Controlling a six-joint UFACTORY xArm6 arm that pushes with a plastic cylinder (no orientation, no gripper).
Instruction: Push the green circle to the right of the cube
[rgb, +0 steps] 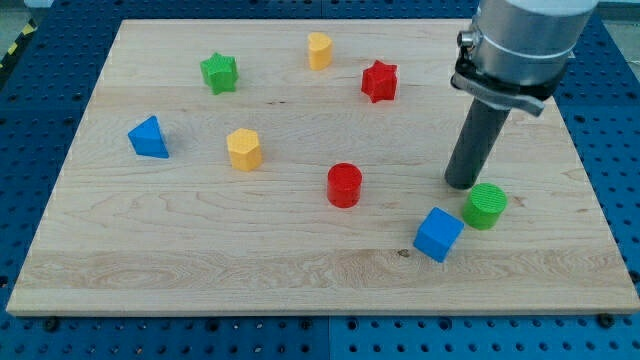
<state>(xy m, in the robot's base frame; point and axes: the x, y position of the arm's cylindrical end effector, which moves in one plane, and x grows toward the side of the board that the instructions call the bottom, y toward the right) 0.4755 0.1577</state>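
The green circle (485, 206) lies on the wooden board near the view's lower right. The blue cube (438, 235) sits just to its lower left, a small gap between them. My tip (461, 184) rests on the board just up and left of the green circle, close to or touching its edge, and above the blue cube. The rod rises from the tip toward the view's top right.
A red circle (344, 185) lies left of the cube. A yellow hexagon block (244, 149), a blue triangle (149, 138), a green star (219, 72), a yellow block (319, 50) and a red star (379, 81) are spread over the board (200, 250).
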